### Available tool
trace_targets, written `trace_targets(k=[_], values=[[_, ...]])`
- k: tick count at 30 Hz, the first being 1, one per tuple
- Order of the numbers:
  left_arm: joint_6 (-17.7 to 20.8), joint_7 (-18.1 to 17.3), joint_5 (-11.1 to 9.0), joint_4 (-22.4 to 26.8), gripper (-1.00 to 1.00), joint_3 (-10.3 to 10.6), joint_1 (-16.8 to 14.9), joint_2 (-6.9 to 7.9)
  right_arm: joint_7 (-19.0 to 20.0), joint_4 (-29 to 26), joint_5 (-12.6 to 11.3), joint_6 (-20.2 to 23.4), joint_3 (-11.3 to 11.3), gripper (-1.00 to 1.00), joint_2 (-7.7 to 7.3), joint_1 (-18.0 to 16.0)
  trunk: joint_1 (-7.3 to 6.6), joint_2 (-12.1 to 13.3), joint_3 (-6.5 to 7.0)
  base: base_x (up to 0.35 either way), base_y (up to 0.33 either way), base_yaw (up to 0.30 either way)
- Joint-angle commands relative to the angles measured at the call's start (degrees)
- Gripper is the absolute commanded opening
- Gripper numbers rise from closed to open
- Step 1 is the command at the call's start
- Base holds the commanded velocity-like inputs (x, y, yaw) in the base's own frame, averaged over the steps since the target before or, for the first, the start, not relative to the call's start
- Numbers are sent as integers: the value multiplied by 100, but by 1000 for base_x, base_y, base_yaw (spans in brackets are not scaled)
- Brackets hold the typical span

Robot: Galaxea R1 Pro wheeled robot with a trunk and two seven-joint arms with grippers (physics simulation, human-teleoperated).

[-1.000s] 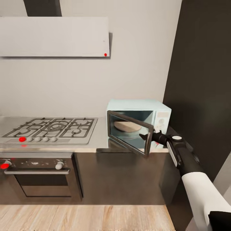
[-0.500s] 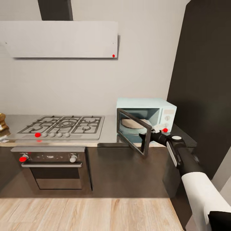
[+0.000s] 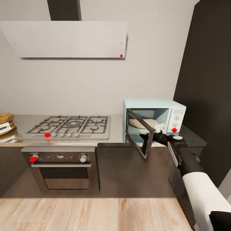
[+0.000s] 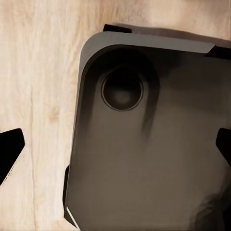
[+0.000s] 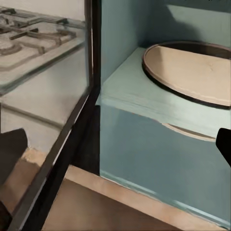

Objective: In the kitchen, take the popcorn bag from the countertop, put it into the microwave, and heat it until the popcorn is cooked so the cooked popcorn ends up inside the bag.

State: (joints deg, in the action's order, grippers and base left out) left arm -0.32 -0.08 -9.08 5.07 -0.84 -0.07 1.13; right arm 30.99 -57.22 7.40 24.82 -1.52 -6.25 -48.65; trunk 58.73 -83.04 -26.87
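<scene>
The small pale blue-white boxy microwave (image 3: 155, 115) stands at the right end of the long grey metallic bench (image 3: 106, 138), against the pale wall and beside a tall dark cabinet panel (image 3: 208, 80). Its black-framed dark glass door (image 3: 138, 133) is swung open toward the robot, exposing the cavity and the round tan turntable (image 5: 192, 72) inside. The right claw (image 3: 148, 137) sits at the free edge of the open door; its fingertips appear at opposite edges of the right wrist view, so the fingers stand apart, though contact with the door frame cannot be confirmed. The left claw (image 4: 115, 149) also has its fingertips spread wide, pointing down at the robot's dark base plate (image 4: 144, 144) over the light wood floor (image 4: 38, 72). The small tan burlap popcorn bag (image 3: 6, 123) with a white label rests on the bench at its far left, well apart from the microwave. A gas hob with black grates (image 3: 72, 125) lies between them, above a dark steel oven (image 3: 62, 166).
</scene>
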Motion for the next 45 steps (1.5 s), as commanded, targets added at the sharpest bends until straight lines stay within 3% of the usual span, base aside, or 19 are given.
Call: trace_targets(k=[1, 7, 21, 26, 34, 37, 40, 45], values=[[-3, -1, -40, 3, 100, -4, -1, 1, 65, -8, 46, 22, -15, 100, 3, -4, 0, -3, -6, 0, 235, 0], [-3, -1, -36, 3, 100, -4, 0, 0, 478, 2, 59, 15, -15, 100, 1, -4, 0, -3, -6, 0, 233, 0], [-3, -1, -35, 3, 100, -4, 2, 2, 446, 39, 41, 14, -39, 100, -2, -4, 0, -3, -6, 0, 149, 0], [-3, -1, -33, 3, 100, -4, 0, 1, 116, 48, 12, 14, -56, 100, -119, -4, 0, -3, -6, 0, 2, 0], [-3, -1, -33, 3, 100, -4, -2, 1, -479, 21, 4, 46, -86, 100, -156, -4, 0, -3, -6, 0, 0, 0], [-3, -1, -33, 3, 100, -4, -1, 2, -501, 5, 7, 39, -225, 100, -157, -4, 0, -3, -6, 0, 0, 0], [-3, -1, -33, 3, 100, 2, -1, -5, -506, -13, 13, 67, -636, 100, -151, -4, 0, -3, -6, 0, 0, 0], [-10, -1, -26, 8, 100, -3, 0, -7, -507, 30, 1, 111, -824, 100, -152, -4, 0, -3, -6, -140, 0, 0]])
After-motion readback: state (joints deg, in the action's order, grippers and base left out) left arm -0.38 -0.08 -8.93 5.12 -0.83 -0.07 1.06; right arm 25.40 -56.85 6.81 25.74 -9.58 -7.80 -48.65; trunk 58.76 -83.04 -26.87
